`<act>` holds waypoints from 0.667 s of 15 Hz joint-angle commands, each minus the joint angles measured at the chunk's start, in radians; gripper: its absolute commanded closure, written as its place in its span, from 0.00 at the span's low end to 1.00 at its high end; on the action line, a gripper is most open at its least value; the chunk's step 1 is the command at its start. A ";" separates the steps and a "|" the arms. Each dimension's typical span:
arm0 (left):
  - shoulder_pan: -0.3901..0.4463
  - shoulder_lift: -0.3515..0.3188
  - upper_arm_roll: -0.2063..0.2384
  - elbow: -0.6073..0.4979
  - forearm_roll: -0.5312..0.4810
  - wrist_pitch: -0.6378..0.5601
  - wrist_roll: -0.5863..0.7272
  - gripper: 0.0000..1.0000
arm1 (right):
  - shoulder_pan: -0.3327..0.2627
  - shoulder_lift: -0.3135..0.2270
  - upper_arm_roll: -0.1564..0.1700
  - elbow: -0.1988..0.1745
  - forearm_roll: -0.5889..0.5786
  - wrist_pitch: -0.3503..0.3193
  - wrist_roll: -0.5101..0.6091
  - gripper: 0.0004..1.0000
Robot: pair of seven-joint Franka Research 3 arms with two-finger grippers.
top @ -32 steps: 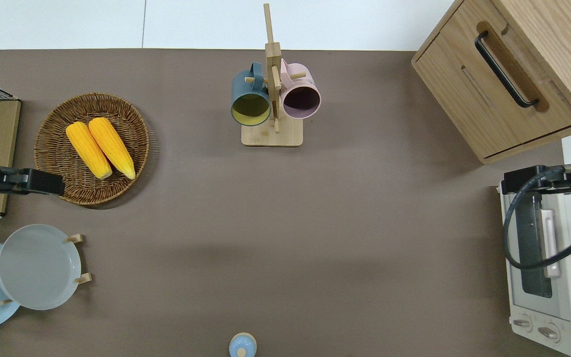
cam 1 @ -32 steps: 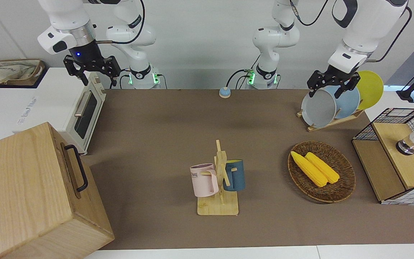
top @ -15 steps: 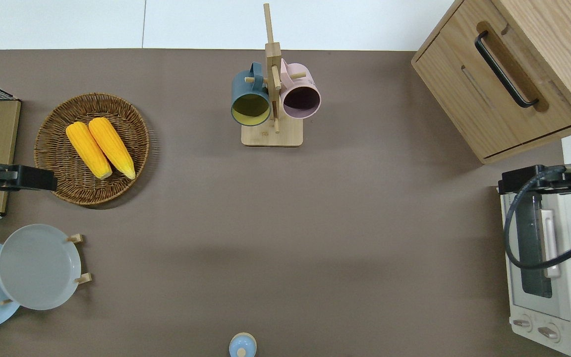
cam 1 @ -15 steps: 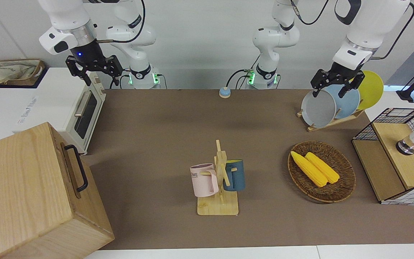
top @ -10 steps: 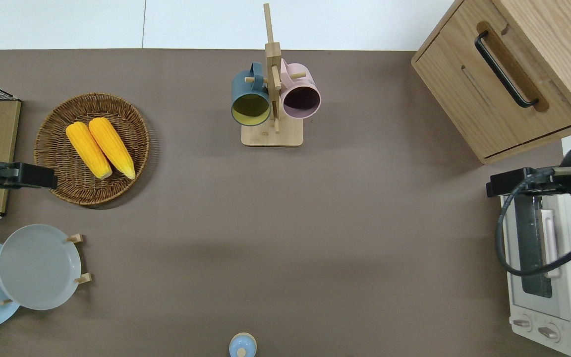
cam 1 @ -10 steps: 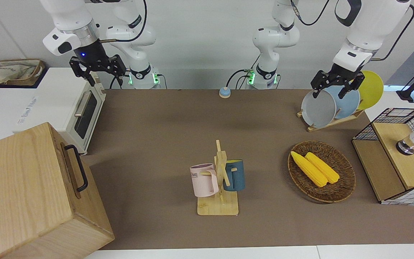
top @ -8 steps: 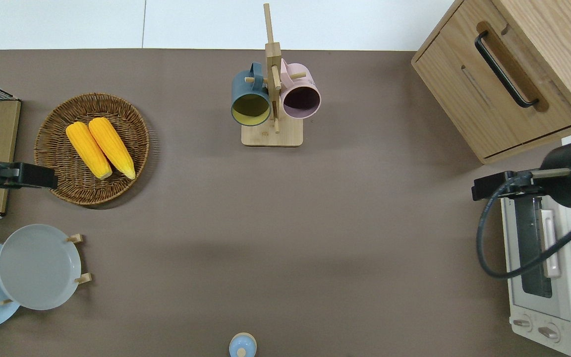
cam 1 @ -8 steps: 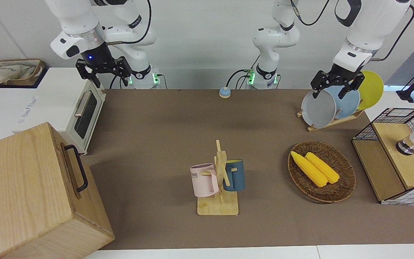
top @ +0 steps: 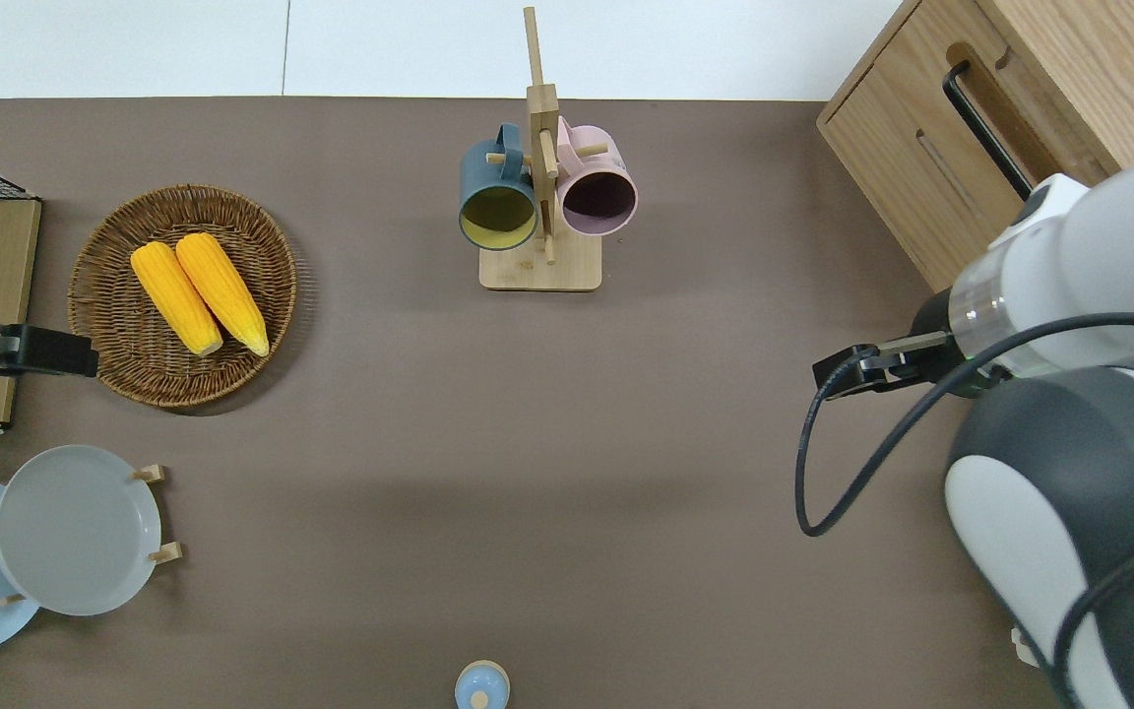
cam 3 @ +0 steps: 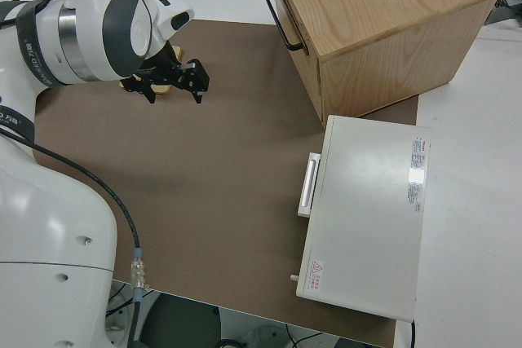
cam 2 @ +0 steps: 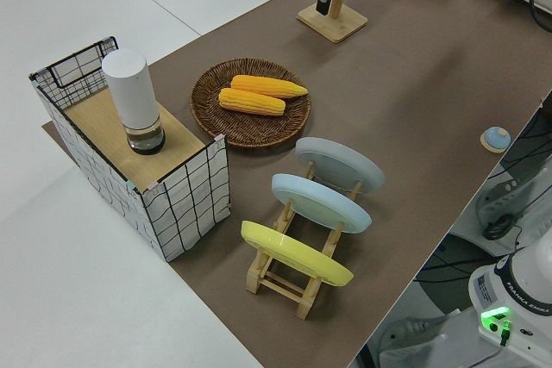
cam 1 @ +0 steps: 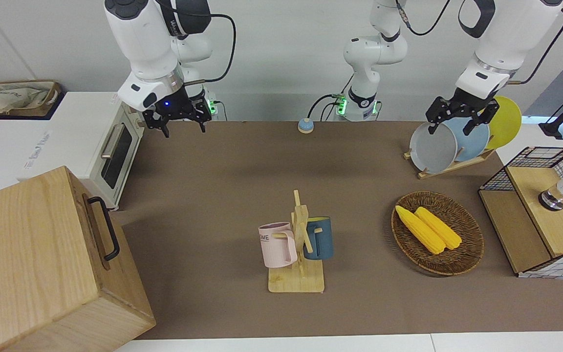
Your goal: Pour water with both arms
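Right gripper [cam 1: 182, 123], fingers apart, hangs over bare mat [top: 567, 473] beside toaster oven [cam 1: 115, 149].

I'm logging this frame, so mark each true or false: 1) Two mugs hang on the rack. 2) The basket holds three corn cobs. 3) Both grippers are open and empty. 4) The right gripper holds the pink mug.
1) True: the pink mug and blue mug hang on the rack.
2) False: the basket holds two cobs.
3) True: right gripper and left gripper.
4) False: it is empty, over bare table.
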 commanded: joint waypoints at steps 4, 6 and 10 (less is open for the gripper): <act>0.004 -0.002 0.175 0.005 0.011 0.015 0.215 0.00 | 0.079 0.067 -0.006 -0.034 0.010 0.189 0.001 0.01; 0.004 0.002 0.235 0.013 0.010 0.015 0.291 0.00 | 0.097 0.096 -0.006 -0.033 0.008 0.261 -0.002 0.01; 0.004 0.017 0.349 0.030 0.008 0.021 0.452 0.00 | 0.141 0.167 -0.006 -0.027 0.005 0.394 -0.002 0.01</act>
